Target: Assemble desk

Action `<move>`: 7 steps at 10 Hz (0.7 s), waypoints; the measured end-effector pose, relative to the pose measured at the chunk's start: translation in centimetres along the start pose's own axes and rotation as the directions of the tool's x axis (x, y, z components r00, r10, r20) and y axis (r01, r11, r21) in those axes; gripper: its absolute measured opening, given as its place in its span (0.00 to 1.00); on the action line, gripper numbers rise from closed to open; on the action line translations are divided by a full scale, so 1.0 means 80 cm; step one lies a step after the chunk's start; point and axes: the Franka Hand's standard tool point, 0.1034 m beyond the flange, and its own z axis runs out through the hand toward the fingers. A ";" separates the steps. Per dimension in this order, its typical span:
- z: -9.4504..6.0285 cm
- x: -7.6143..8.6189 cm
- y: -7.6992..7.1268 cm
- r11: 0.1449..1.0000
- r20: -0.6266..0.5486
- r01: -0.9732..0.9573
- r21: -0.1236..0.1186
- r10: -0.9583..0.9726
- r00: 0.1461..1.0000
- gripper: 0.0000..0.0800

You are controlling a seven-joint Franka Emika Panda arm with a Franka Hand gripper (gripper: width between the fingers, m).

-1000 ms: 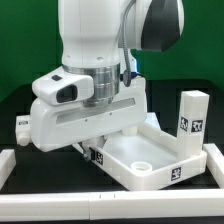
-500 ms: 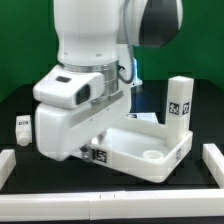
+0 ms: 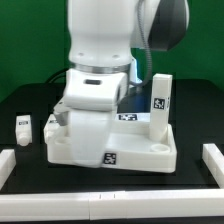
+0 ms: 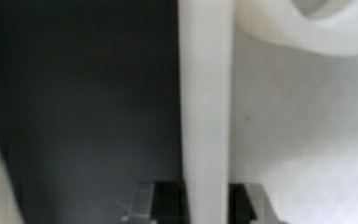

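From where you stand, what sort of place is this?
Probably a robotics lab test bench. A big white robot arm hangs over a black table. The white desk tabletop and its upright leg carry black-and-white square tags. A plain green backdrop stands behind.

Robotics lab, green backdrop (image 3: 30, 40), black table (image 3: 20, 100), robot arm (image 3: 100, 40), tagged leg (image 3: 160, 100)

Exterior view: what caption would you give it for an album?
Robot arm bent over the desk tabletop, an upright leg at its corner, a loose leg lying apart.
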 end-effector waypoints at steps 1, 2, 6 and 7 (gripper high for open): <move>-0.004 0.021 0.014 0.999 -0.013 0.043 -0.016 -0.043 0.999 0.07; -0.005 0.035 0.033 0.991 -0.022 0.128 -0.034 -0.129 0.991 0.07; 0.002 0.031 0.038 0.985 -0.020 0.171 -0.037 -0.171 0.985 0.07; 0.001 0.032 0.039 0.988 -0.021 0.148 -0.034 -0.148 0.989 0.07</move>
